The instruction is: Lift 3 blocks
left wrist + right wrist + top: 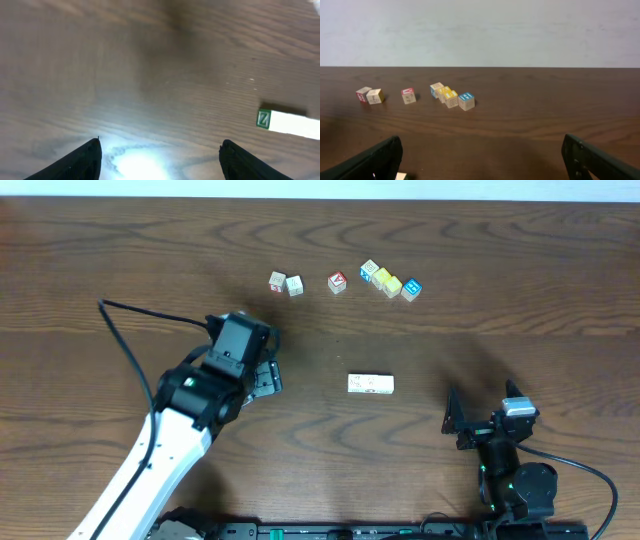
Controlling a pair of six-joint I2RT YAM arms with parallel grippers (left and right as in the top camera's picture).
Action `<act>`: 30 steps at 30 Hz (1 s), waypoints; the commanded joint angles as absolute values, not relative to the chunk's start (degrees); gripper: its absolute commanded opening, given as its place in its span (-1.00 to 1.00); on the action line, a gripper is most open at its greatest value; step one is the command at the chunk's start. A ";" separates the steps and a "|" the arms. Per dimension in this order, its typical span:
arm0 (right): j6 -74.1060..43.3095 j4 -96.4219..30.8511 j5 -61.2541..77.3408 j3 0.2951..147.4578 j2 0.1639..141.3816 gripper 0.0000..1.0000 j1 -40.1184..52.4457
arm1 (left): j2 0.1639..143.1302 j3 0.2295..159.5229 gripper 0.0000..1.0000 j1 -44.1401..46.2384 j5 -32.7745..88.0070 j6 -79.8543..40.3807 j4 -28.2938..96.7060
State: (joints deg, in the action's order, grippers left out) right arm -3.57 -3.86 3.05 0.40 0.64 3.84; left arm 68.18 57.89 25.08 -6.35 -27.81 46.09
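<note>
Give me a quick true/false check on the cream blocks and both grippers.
1. The three cream blocks lie in one touching row. True.
2. The left gripper is shut on a block. False: it is open and empty, and the blocks lie off to its right.
3. The right gripper is open. True.
4. The cream blocks sit in among the coloured cubes. False: they lie on their own, well apart from them.
</note>
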 commanded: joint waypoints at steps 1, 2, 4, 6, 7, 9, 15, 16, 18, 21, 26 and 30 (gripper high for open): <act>-2.70 -4.10 3.27 0.32 0.30 0.98 4.34 | 63.61 53.63 0.52 23.83 -5.96 -17.89 44.10; -2.70 -4.10 3.27 0.32 0.30 0.99 4.34 | 61.87 51.64 0.51 23.18 -4.84 -15.49 42.24; -2.72 -4.08 3.27 0.32 0.30 0.98 4.34 | 58.24 47.75 0.51 21.71 -1.89 -11.57 38.48; -2.70 -4.10 3.27 0.32 0.30 0.98 4.34 | 54.04 43.40 0.51 19.97 1.23 -8.69 34.52; -2.70 -4.10 3.27 0.32 0.30 0.98 4.34 | 51.79 41.17 0.51 19.03 2.52 -7.75 32.73; -2.70 -4.10 3.27 0.32 0.30 0.98 4.34 | 46.50 36.53 0.51 16.88 4.36 -7.09 29.34; -2.70 -4.10 3.27 0.32 0.30 0.99 4.34 | 28.42 23.97 0.52 12.03 5.26 -7.09 21.21; -2.70 -4.08 3.27 0.32 0.30 0.99 4.34 | 25.19 22.24 0.51 11.22 5.26 -7.09 20.23; -2.70 -4.10 3.27 0.32 0.30 0.99 4.34 | 19.16 19.49 0.52 9.74 5.37 -7.05 19.25; -2.70 -4.10 3.27 0.32 0.30 0.99 4.34 | 12.03 16.51 0.52 8.51 5.41 -5.04 18.44; -2.70 -4.10 3.27 0.32 0.30 0.99 4.34 | 4.03 13.28 0.51 6.68 5.63 -3.66 15.88; -2.70 -4.08 3.27 0.32 0.30 0.99 4.34 | 0.84 11.99 0.51 3.40 5.78 -3.66 15.94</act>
